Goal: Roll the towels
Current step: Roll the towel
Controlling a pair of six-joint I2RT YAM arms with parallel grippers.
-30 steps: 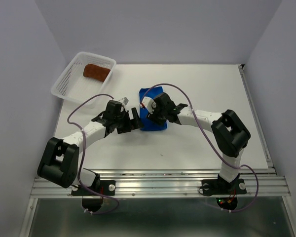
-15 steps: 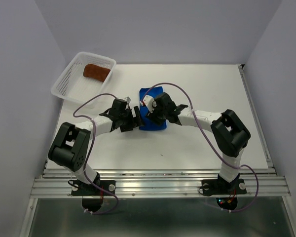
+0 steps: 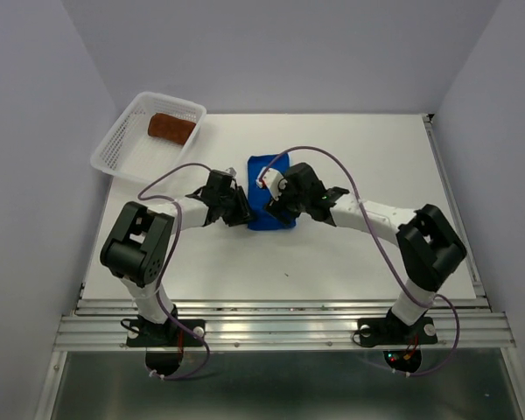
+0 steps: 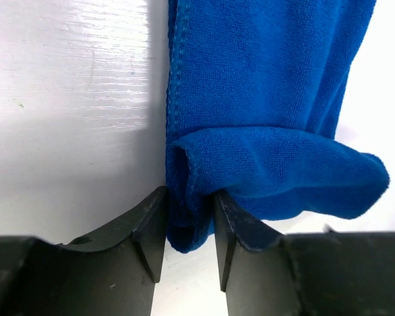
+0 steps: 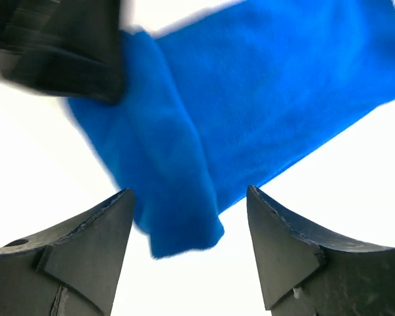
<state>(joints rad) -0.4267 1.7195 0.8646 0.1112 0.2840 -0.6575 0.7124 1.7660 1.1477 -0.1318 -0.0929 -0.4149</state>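
The white desk carries two things. A white mesh basket sits at its far left corner. A blue towel lies flat near the middle, running lengthwise away from the arms, its near end folded over itself.

Bright even light; blue towel blurred in overexposed right wrist view.

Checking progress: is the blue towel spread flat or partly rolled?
Partly rolled: the blue towel curls over at its end in the left gripper; the rest lies flat.
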